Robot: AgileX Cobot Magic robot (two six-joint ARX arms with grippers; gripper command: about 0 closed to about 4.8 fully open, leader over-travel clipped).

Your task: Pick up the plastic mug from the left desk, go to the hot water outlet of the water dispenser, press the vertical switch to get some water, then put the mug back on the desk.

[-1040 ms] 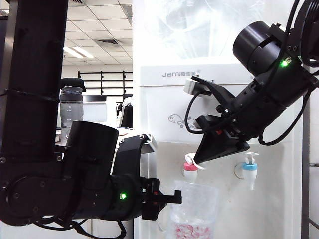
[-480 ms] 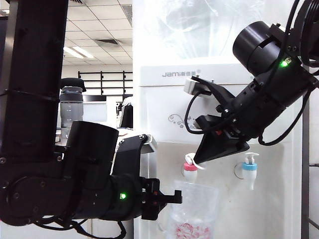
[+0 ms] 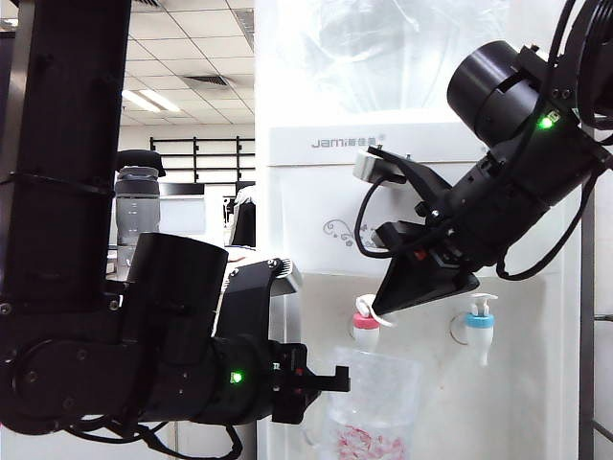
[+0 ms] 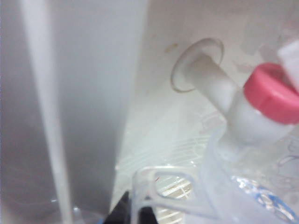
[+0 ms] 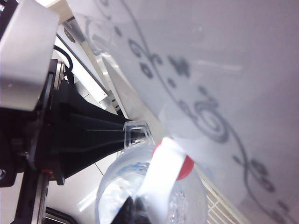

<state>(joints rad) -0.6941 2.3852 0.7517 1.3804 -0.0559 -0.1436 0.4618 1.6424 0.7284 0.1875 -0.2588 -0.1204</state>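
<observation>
Nothing has shifted since a moment ago. The left gripper (image 3: 330,381) stays clamped on the plastic mug (image 3: 374,402), holding it under the hot water outlet (image 3: 365,331). The right gripper (image 3: 376,311), jaws closed, still presses the vertical switch (image 5: 161,172) on the water dispenser (image 3: 316,206).

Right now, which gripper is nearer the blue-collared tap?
Right. The right gripper presses the red tap's lever beside the blue-collared tap; the left gripper holds the mug lower, farther away.

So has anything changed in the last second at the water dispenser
Nothing visibly moved. The left gripper still holds the plastic mug under the hot water outlet, and the right gripper stays shut on the vertical switch.
</observation>
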